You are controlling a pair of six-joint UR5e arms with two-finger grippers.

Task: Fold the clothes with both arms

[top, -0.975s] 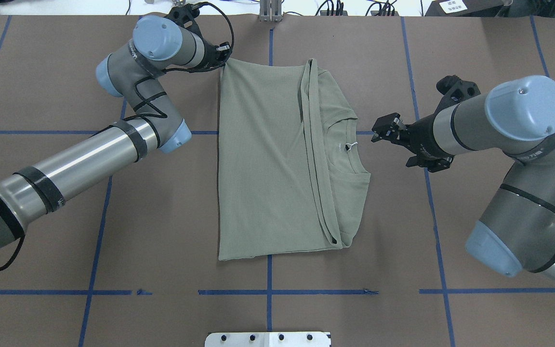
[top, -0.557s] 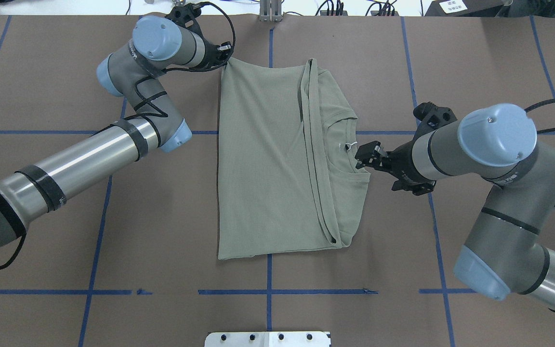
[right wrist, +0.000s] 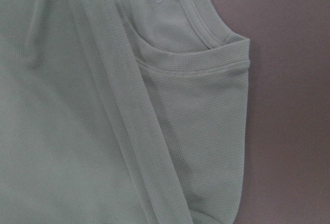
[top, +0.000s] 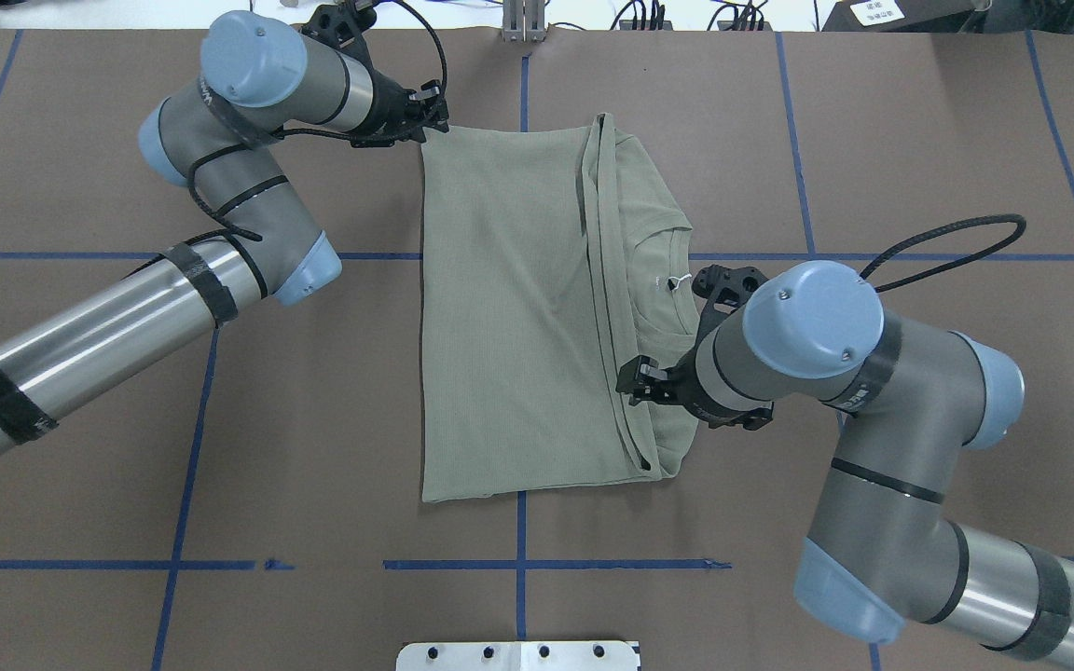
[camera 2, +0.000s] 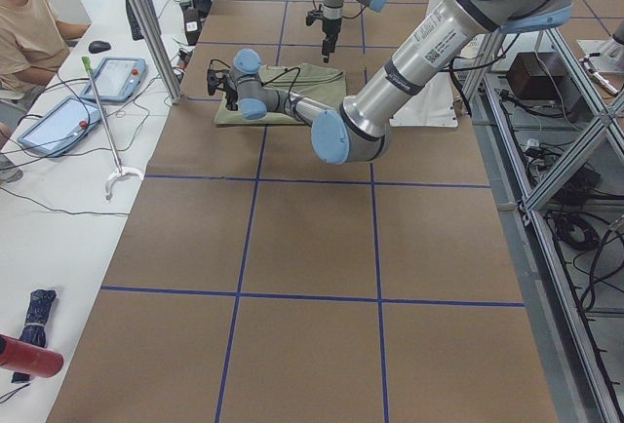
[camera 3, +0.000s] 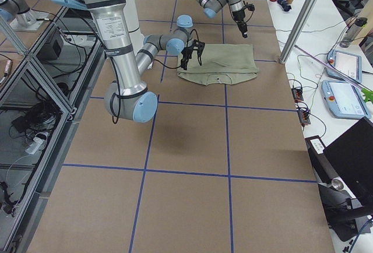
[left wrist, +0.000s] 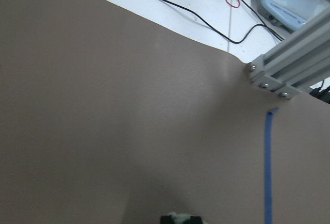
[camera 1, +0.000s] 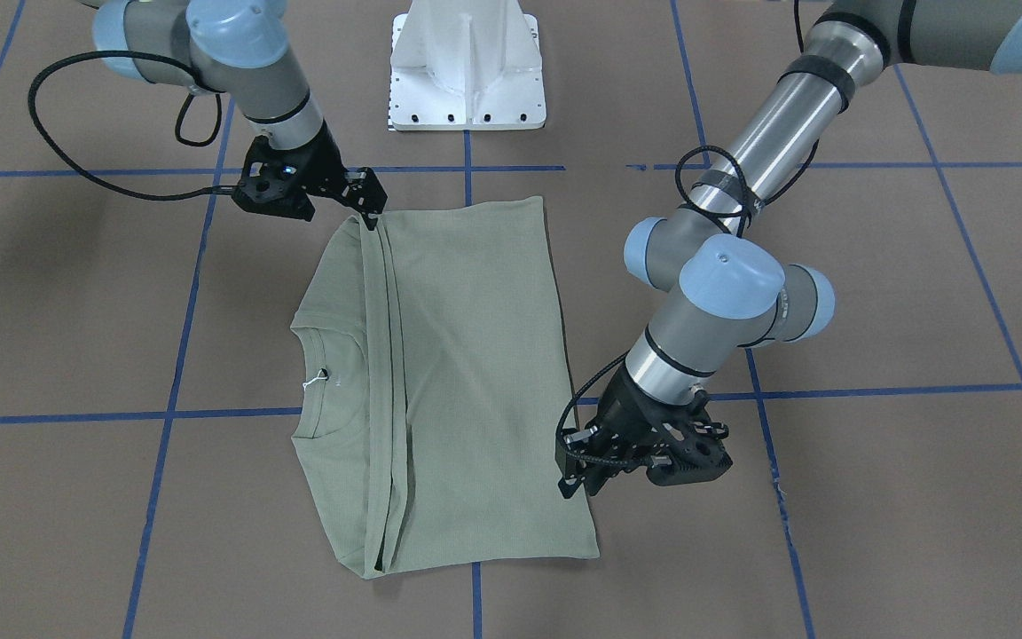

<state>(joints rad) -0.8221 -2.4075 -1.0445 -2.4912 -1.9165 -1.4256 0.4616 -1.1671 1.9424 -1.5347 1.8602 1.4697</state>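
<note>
The sage-green shirt (top: 509,308) lies flat on the brown table, folded into a rectangle. Its collar and white neck tag (top: 679,282) are on its right side. It also shows in the front view (camera 1: 467,382). My left gripper (top: 434,107) hovers at the shirt's far left corner with its jaws apart, holding nothing. In the front view it (camera 1: 571,463) is at the shirt's edge. My right gripper (top: 635,382) is open above the near right part of the shirt, beside the folded sleeve. The right wrist view shows the collar (right wrist: 196,64) below it.
The white base pedestal (top: 518,655) stands at the table's near edge. A metal post (top: 523,23) stands at the far edge. Blue tape lines (top: 556,564) cross the table. A seated person (camera 2: 29,14) and tablets are on the side desk.
My right arm swung in from the right of the shirt to over its near right part. My left arm rose, and the far left shirt corner now lies flat.
</note>
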